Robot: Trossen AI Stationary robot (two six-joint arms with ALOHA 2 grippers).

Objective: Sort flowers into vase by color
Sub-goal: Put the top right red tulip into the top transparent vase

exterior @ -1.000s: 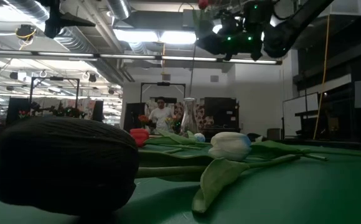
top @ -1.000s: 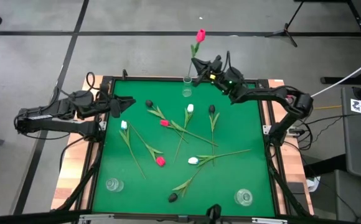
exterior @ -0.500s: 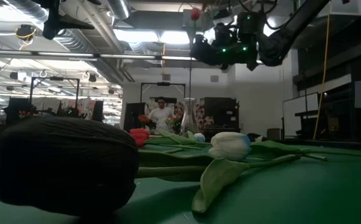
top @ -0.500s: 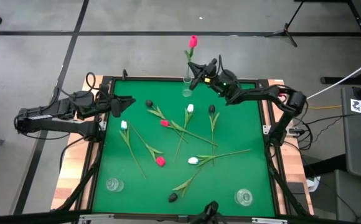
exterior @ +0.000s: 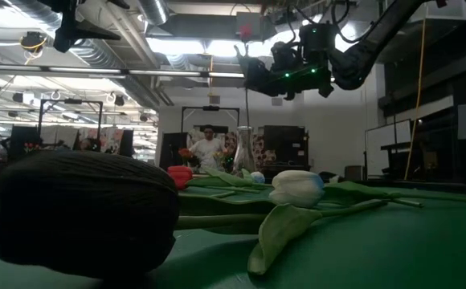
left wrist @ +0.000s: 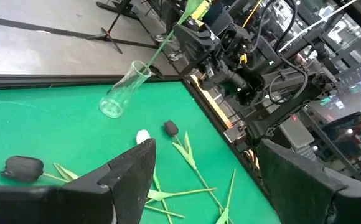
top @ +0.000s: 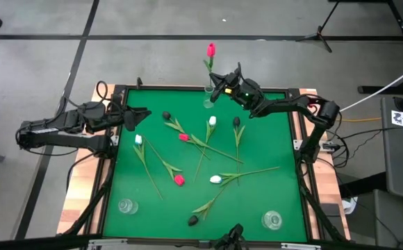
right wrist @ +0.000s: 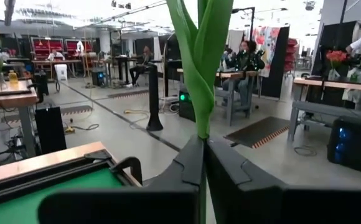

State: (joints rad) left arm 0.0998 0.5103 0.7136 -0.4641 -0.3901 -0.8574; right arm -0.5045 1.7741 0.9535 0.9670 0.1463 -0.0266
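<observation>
My right gripper (top: 221, 84) is over the table's far edge, shut on a pink-red tulip (top: 210, 50) that stands upright above the far glass vase (top: 208, 98). In the left wrist view its stem (left wrist: 162, 46) slants down to the vase's mouth (left wrist: 140, 67). My left gripper (top: 136, 119) waits open by the left edge. Several tulips lie flat on the green mat: black (top: 167, 115), pink-red (top: 183, 137), white (top: 212, 121), black (top: 236, 121), white (top: 138, 139), pink-red (top: 179, 180), white (top: 215, 179), black (top: 193, 220). My right gripper pinches the tulip's green stem (right wrist: 200, 132) between its two fingers (right wrist: 190, 163), just below the leaves (right wrist: 199, 50). It comes level from the table's right, across the stem. The tulip stands upright and lifted, its lower stem (exterior: 246, 104) hanging down to the vase (exterior: 243, 150).
Two more glass vases stand near the front corners, left (top: 126, 206) and right (top: 272, 220). The mat has a raised dark frame (top: 297, 139). A black tulip head (exterior: 84, 210) fills the low view's foreground. People show in the room beyond.
My right gripper has moved toward the table's left along the far edge and down, carrying the pink-red tulip upright with it. The tulip's head now stands lower and farther left, with the stem over the far vase.
</observation>
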